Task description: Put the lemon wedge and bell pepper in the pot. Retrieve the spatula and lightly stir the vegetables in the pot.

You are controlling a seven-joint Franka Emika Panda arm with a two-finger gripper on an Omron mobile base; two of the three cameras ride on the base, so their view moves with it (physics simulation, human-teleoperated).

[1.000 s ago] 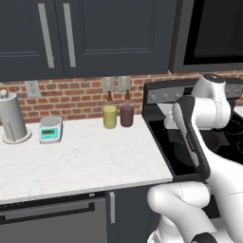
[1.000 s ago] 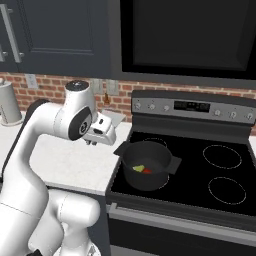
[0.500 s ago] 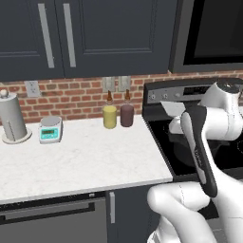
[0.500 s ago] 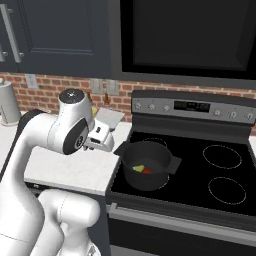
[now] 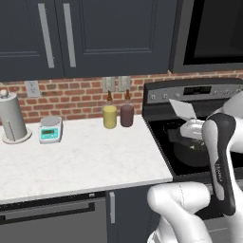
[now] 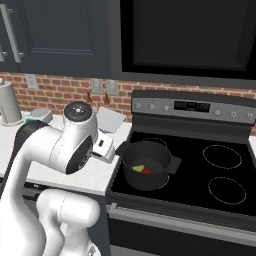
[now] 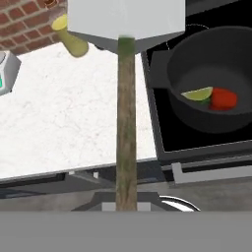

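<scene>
Already the lemon wedge and bell pepper lie in the pot. The spatula is clamped in the gripper, at the pot's 9 o'clock; stirring is judged next.

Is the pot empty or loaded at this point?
Loaded: the pot holds the lemon wedge and bell pepper side by side on its dark floor.

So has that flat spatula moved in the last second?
Yes. In the right base view the spatula has shifted right, toward the pot.
</scene>
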